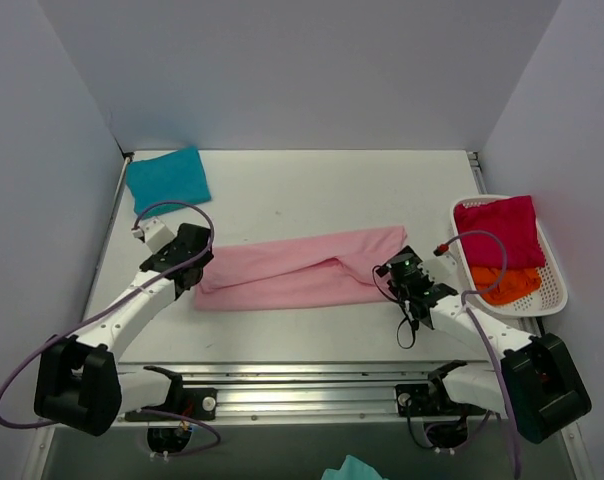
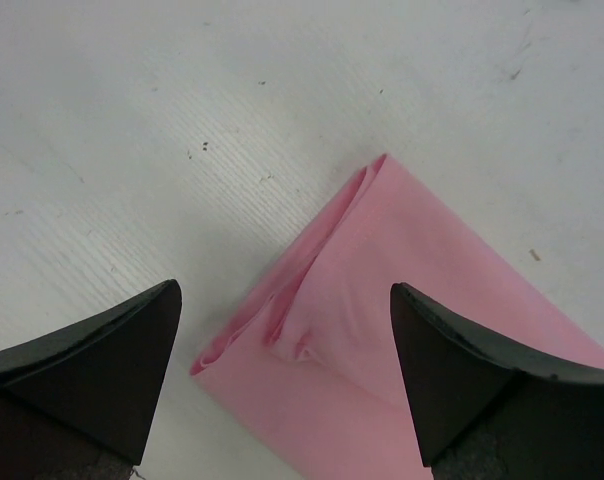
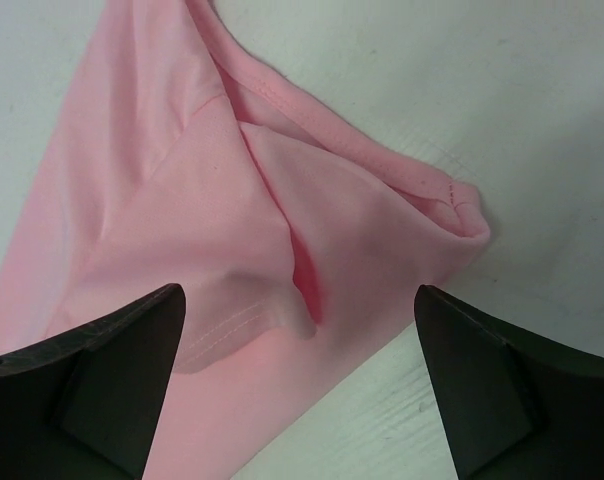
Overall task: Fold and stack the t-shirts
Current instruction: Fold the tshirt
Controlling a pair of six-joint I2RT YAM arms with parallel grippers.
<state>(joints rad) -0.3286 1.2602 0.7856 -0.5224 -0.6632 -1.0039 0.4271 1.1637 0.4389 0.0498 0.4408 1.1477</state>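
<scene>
**Pink tee stretched across the surface, both jaws apart at its ends**

Nearest to us, the two arms reach in from the near edge of the surface (image 1: 302,190). The left gripper (image 2: 284,290) stands over the left end of the light pink t-shirt (image 1: 302,270) with its jaws spread wide, and that end's folded corner shows between them. The right gripper (image 3: 300,290) stands over the right end, jaws equally apart, above a hemmed, rolled edge and a soft crease. We cannot tell whether either set of fingertips touches the cloth.

The pink t-shirt lies in a long, narrow band folded along its length. It runs left to right across the middle of the surface, and its right end is slightly farther from us than its left.

At the right edge sits a white basket (image 1: 552,290). It holds the orange t-shirt (image 1: 507,283) on its near side and the magenta-red t-shirt (image 1: 499,230) just behind, overlapping it.

In the far left corner the teal-blue t-shirt (image 1: 167,178) lies folded flat in a rough square, well apart from the pink one.
</scene>
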